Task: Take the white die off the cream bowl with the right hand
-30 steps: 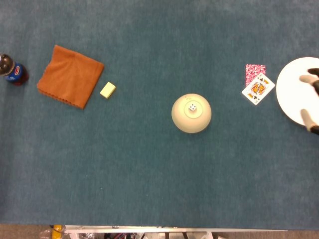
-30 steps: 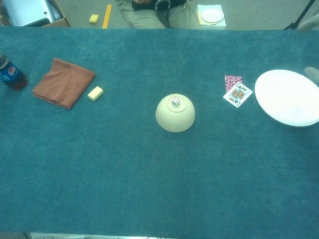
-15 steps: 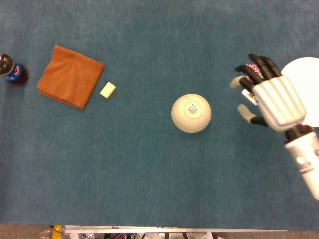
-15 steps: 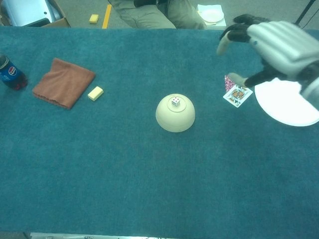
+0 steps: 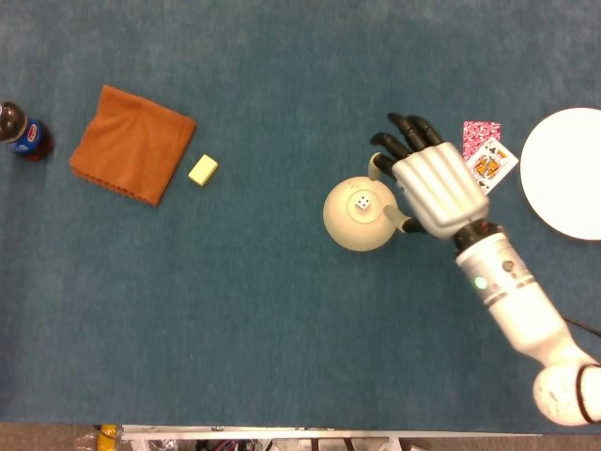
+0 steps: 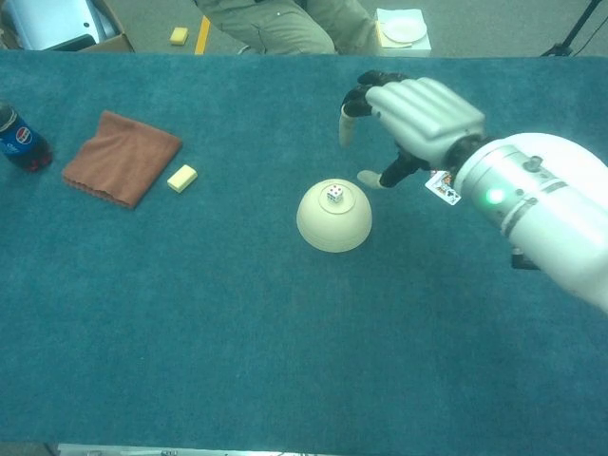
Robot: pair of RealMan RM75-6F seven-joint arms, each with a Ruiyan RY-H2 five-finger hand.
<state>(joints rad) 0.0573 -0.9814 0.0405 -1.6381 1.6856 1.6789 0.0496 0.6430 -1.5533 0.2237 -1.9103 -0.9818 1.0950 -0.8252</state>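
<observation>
- Cream bowl [image 5: 361,215] sat upturned mid-table [image 5: 282,329], the white die [image 5: 362,201] resting on its raised base.
- Right hand [image 5: 427,184] hovered just right of the bowl, fingers [image 5: 404,136] spread apart and empty.
- Playing cards [image 5: 486,155] and a white plate [image 5: 568,174] lay further right.
- An orange cloth [image 5: 131,143] lay far left.

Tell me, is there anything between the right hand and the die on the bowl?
Nothing visible. The right hand is open beside the upturned bowl, and the die sits uncovered on top. The cards lie behind the hand.
</observation>
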